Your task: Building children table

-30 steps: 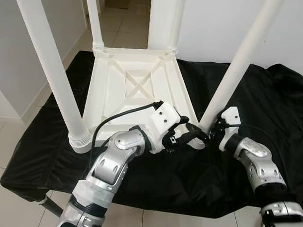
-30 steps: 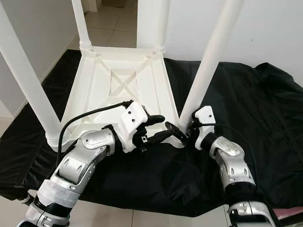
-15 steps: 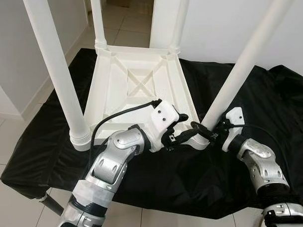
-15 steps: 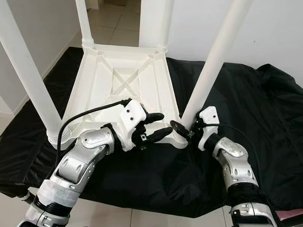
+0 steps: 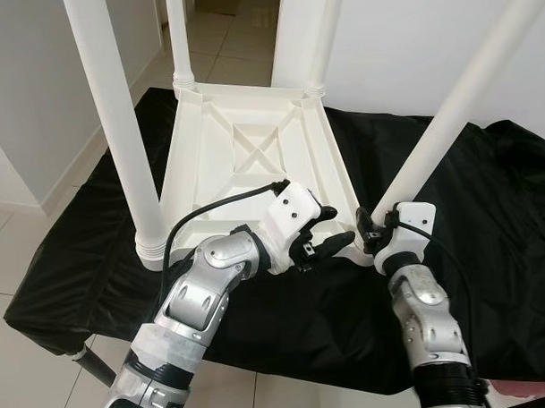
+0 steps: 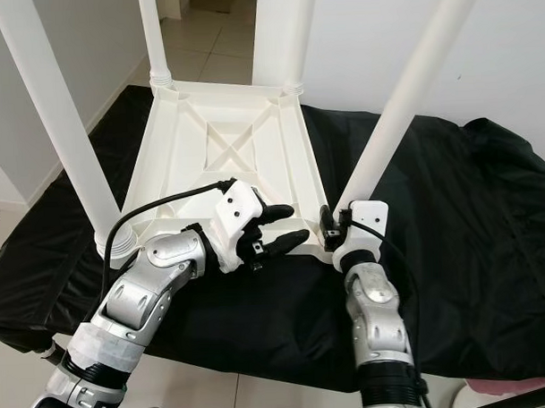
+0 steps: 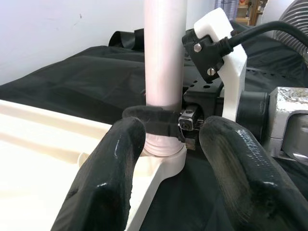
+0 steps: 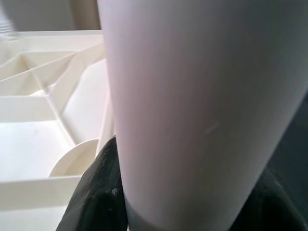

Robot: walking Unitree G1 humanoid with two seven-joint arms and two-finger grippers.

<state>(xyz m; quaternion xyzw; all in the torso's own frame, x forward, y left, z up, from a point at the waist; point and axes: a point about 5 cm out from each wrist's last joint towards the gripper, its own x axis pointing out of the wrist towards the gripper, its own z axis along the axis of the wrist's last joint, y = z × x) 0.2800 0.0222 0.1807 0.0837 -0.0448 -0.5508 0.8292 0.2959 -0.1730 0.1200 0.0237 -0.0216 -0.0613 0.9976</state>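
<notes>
a: from the head views, what's there?
b: an upside-down white plastic children's table (image 5: 253, 160) lies on a black cloth (image 5: 488, 214), its four round white legs pointing up. the left gripper (image 5: 332, 231) hovers at the near right corner, fingers spread narrowly, holding nothing.

a: and the right arm?
b: the right gripper (image 6: 331, 224) sits at the foot of the near right white leg (image 6: 399, 101), just right of the left one.

a: the left wrist view?
b: two black fingers (image 7: 108, 178) stand apart on either side of that leg's base (image 7: 163, 62), not touching it. a black finger of the right gripper (image 7: 154, 122) wraps the leg just above its socket, with the white camera mount (image 7: 221, 53) behind.

a: right wrist view?
b: the leg (image 8: 202, 110) is very close, with black fingers (image 8: 98, 192) on both sides against it, so it is clamped. the table's ribbed underside (image 8: 43, 110) lies beyond.
</notes>
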